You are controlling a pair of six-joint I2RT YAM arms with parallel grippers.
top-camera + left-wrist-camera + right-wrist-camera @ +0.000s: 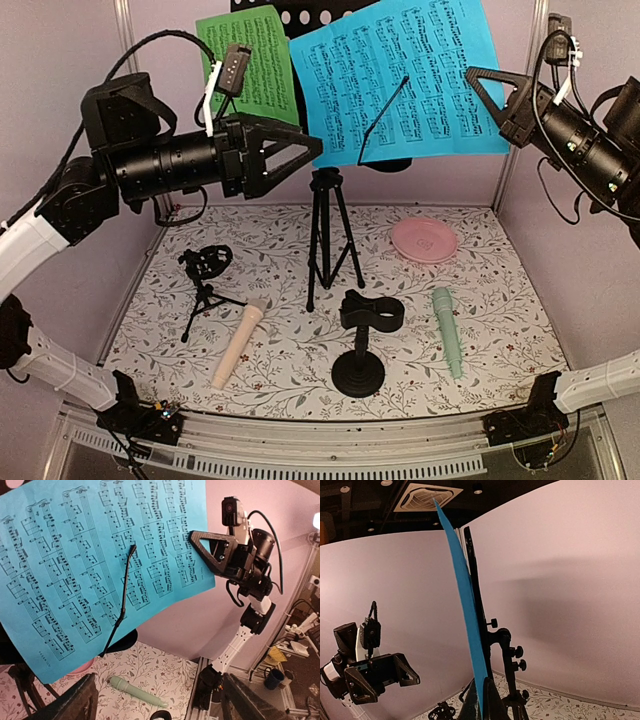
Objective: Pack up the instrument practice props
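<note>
The black music stand (pixel 327 230) stands at the back middle, with a green sheet-music page (pixel 250 65) on its left side. The blue page (pixel 400 70) hangs tilted under the stand's wire page arm (pixel 385 115). My right gripper (pixel 472 78) is shut on the blue page's right edge; the page runs edge-on (pixel 465 610) between its fingers (pixel 485 700). My left gripper (pixel 310 152) is open and empty at the page's left edge, facing its front (pixel 75 565). The beige microphone (pixel 238 343), the mint microphone (pixel 447 331) and two black mic holders (pixel 204 275) (pixel 363 340) are on the table.
A round pink plate (pixel 424 240) lies at the back right of the floral table mat (pixel 290 240). Pale walls close in the back and sides. The stand's knobs (pixel 517 652) show behind the page. The mint microphone also shows in the left wrist view (pixel 137 691).
</note>
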